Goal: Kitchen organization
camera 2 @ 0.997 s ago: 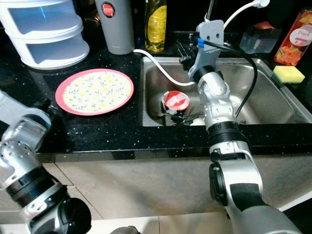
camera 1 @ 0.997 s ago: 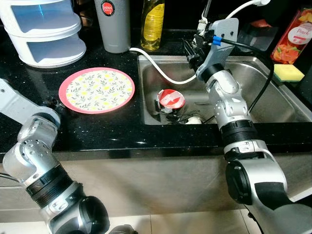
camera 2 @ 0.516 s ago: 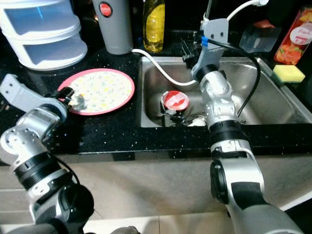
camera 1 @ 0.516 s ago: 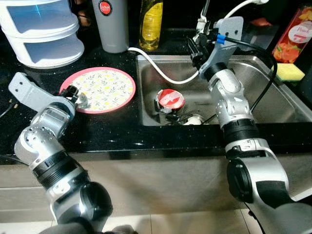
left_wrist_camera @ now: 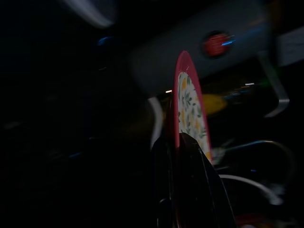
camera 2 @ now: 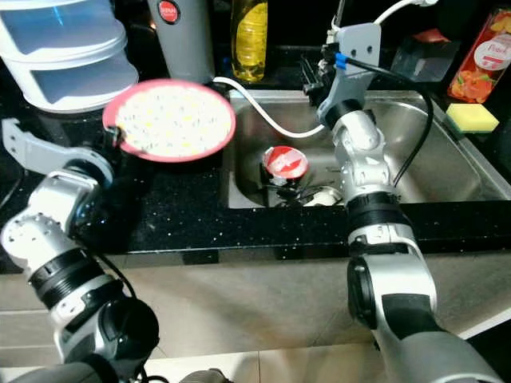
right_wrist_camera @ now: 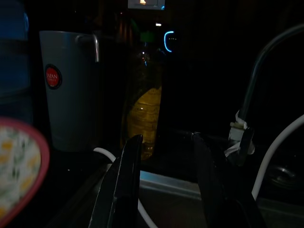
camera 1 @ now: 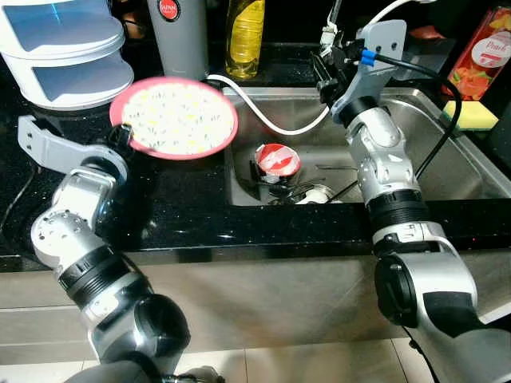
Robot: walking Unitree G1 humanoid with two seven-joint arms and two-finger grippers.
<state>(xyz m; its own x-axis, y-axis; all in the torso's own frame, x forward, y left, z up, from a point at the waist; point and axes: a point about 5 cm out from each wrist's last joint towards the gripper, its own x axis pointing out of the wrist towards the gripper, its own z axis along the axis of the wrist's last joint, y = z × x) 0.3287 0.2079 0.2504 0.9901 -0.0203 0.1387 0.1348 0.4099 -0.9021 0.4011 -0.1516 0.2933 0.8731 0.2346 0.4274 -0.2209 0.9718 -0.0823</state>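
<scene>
A pink-rimmed floral plate (camera 1: 174, 117) hangs tilted above the black counter (camera 1: 192, 207), beside the sink's left rim. My left gripper (camera 1: 122, 137) is shut on the plate's left edge. The left wrist view has the plate (left_wrist_camera: 189, 107) edge-on between the black fingers (left_wrist_camera: 190, 185). My right gripper (camera 1: 326, 68) is raised over the back of the steel sink (camera 1: 447, 144), near the faucet. It is open with nothing between its fingers (right_wrist_camera: 121, 190). A red-lidded cup (camera 1: 276, 159) lies in the sink among other dishes.
A white hose (camera 1: 267, 120) runs from the counter into the sink. Behind stand a grey canister (camera 1: 180, 36), a yellow bottle (camera 1: 246, 32) and white drawers (camera 1: 64, 48). At the right are a yellow sponge (camera 1: 473, 116) and a juice carton (camera 1: 487, 52).
My left gripper took the plate's edge, lifted it off the counter and carried it back and toward the sink. The right arm has shifted only slightly.
</scene>
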